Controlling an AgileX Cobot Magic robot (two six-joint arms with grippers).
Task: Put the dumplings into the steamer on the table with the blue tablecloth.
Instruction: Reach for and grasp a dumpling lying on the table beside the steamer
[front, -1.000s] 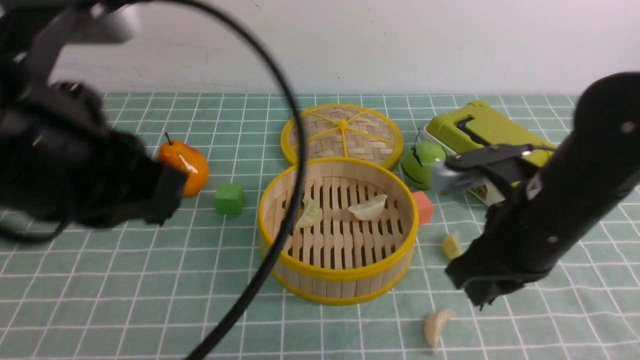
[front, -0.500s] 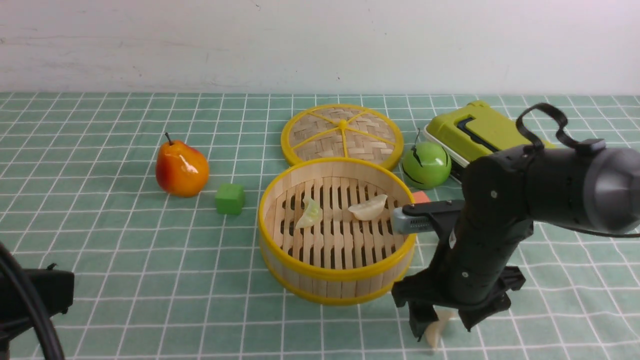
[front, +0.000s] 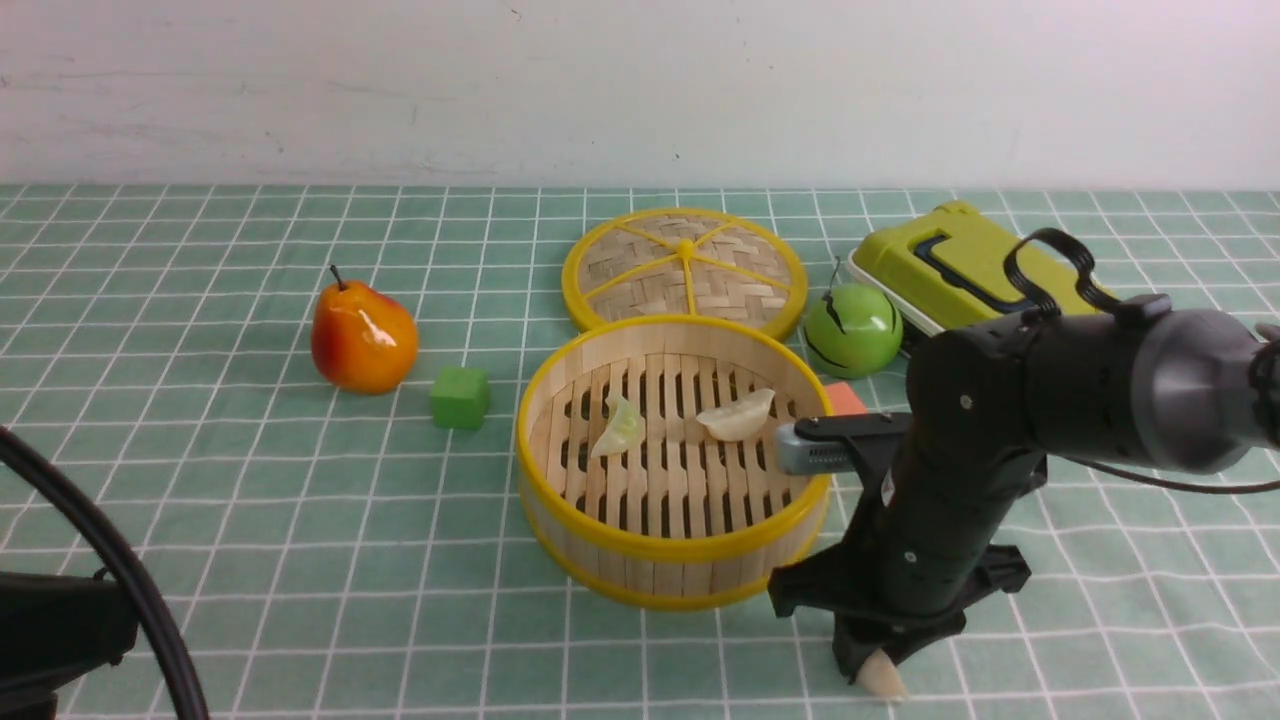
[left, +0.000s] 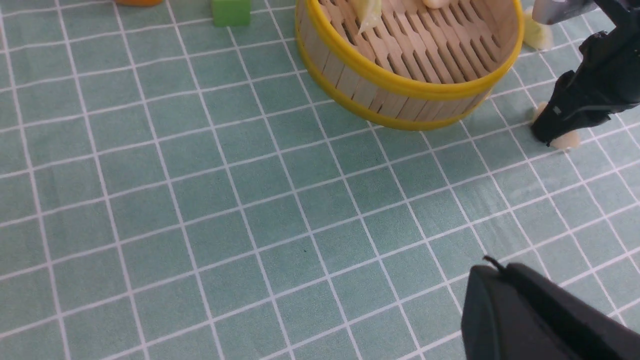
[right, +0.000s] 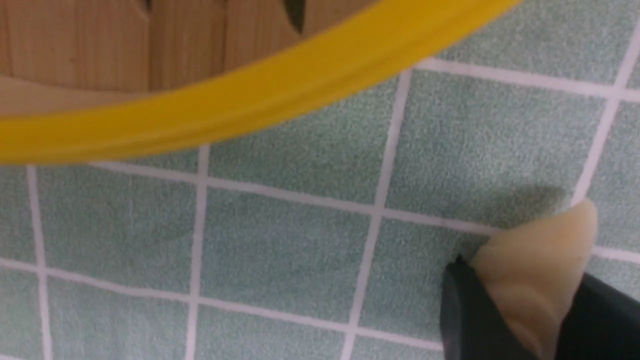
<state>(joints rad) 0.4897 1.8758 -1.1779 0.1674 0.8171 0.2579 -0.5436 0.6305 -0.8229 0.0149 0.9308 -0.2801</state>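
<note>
My right tool (front: 880, 668) is pinching a small cream pleated crescent dumpling (right: 537, 260), with a dark finger (right: 462, 310) on each side. It sits down at cloth level, just off the front-right of the round bamboo steamer (front: 672, 545). Can't tell whether the dumpling touches the cloth. My left tool (left: 500, 300) is pressed together and holding nothing, high over the near-left corner, well apart from everything.

The steamer has an upright wooden-slat wall, smooth yellow rims and a slatted floor with gaps. Inside, near the middle, are a pale-green dumpling (front: 620, 428) and a cream-white dumpling (front: 737, 415), apart from each other; the rest of the floor is bare. A pale-yellow dumpling (left: 539, 36) lies on the cloth just beside the steamer's right wall, hidden behind my right arm in the front view.

The desk (front: 300, 560) is covered by a pale teal white-grid cloth (front: 420, 620), slightly wrinkled, with wide open room left of and in front of the steamer.

- Just behind the steamer's far rim: flat woven yellow-rimmed lid (front: 685, 265).
- Left: glossy orange-red pear (front: 363, 340) and matte green cube (front: 460, 397).
- Right: orange cube (front: 848, 398) peeking out, shiny green ball-shaped fruit (front: 852, 330), and lime-green flat plastic case (front: 960, 260).
- Near-left: black cable (front: 130, 580) arcing.
</note>
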